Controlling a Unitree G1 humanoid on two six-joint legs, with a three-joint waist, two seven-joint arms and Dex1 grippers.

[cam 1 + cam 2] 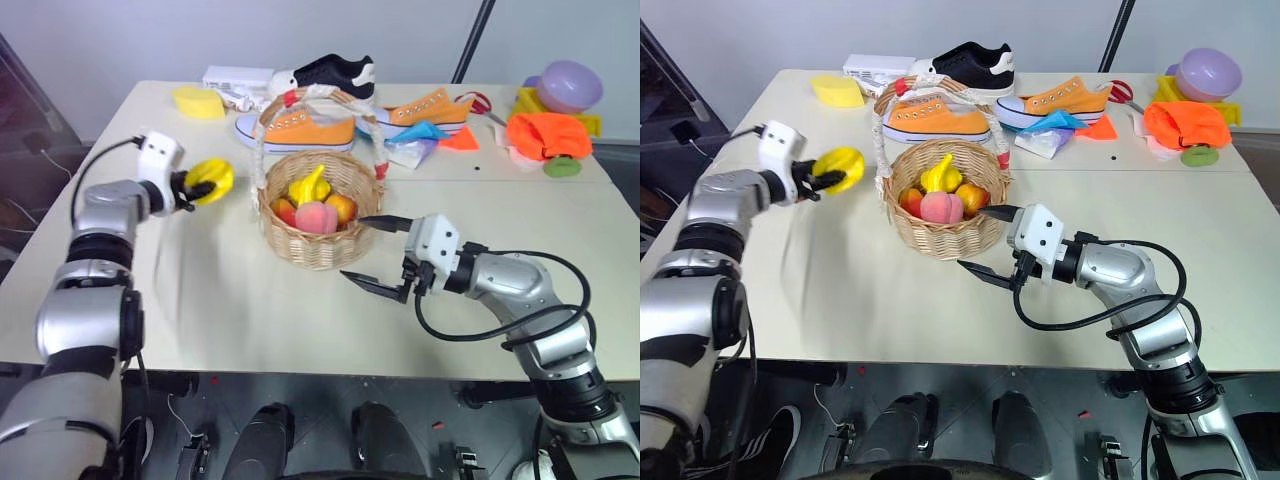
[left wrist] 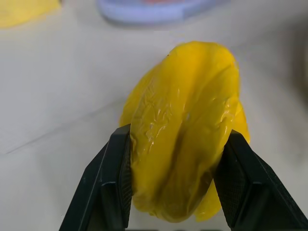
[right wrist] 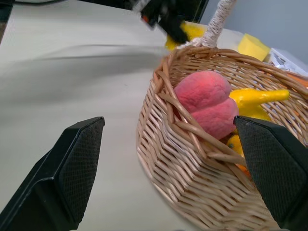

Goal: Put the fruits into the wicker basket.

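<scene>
The left gripper [image 1: 203, 184] clamps the yellow ridged fruit [image 1: 214, 178] between its fingers, left of the wicker basket [image 1: 318, 240]. The right gripper [image 1: 372, 254] gapes wide and empty, its far fingertip just beside the basket's near-right rim, where a peach [image 1: 314, 216] lies inside.

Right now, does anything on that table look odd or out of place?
Mostly the clutter: two orange canvas sneakers and a black sneaker lie behind the round wicker basket of toy fruit, oddly mixed company. Nothing looks spilled or broken.

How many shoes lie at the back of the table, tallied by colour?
Orange canvas sneakers with white soles: 2
Black sneaker with a white sole: 1
Total: 3
</scene>
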